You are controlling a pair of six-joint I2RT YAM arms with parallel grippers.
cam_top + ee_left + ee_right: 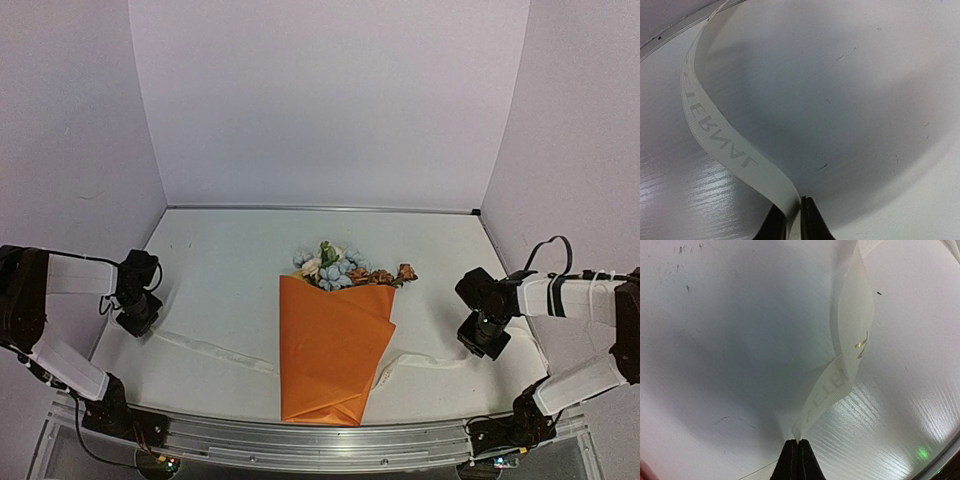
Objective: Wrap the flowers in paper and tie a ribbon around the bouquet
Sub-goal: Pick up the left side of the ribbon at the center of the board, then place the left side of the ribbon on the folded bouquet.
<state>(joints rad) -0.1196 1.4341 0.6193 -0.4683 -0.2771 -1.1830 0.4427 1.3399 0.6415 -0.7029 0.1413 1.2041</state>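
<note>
Wrapping looked done: the small pink and blue flowers (340, 268) poked out of the wide top of the bright orange paper cone (330, 345), which lay in the middle of the white worktop (230, 260). Tying was left to do. My left tool (794, 210) was clenched on one end of the long white cloth ribbon (715, 130), and my right tool (798, 445) on the other. The ribbon's middle was hidden at the cone.

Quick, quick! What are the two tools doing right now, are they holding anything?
Left tool: closed on the ribbon.
Right tool: closed on the ribbon's other end.
</note>
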